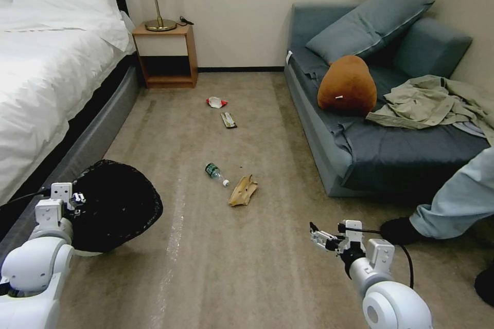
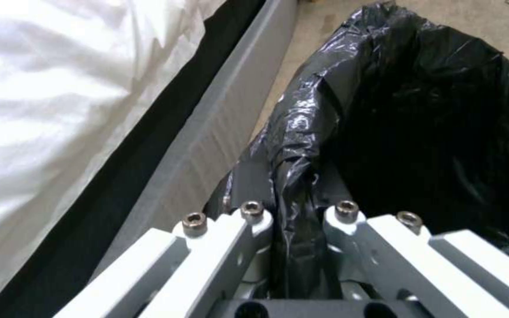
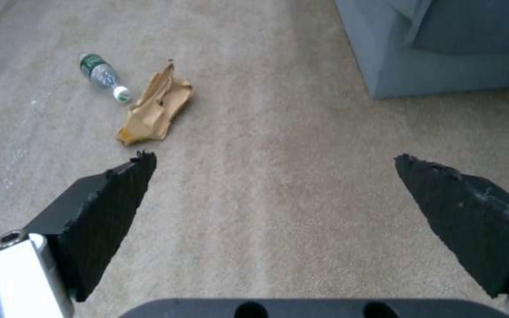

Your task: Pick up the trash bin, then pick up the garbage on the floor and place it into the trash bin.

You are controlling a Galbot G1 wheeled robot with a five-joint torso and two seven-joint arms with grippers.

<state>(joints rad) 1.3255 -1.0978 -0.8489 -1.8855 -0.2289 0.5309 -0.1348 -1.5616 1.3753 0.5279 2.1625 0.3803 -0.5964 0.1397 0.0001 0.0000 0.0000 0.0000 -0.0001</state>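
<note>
Left gripper [image 2: 290,229] clamped on trash bin [image 1: 116,205] rim, lower left of head view; bin looks tilted, hard to say if off floor. Right gripper [image 3: 272,176] spread wide, empty, lower right. I judge garbage pickup next: paper bag [image 1: 243,190] nearest, bottle [image 1: 214,171] just beside, both frame centre; two wrappers [image 1: 222,111] farther up. Beige carpet, bed left, sofa right.

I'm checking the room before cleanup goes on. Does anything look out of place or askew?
Four litter pieces lie on the carpet: a paper bag beside a bottle on its side, and farther off a dark wrapper and a red-and-white wrapper. The bin is tilted, held at its rim by the left gripper.
</note>
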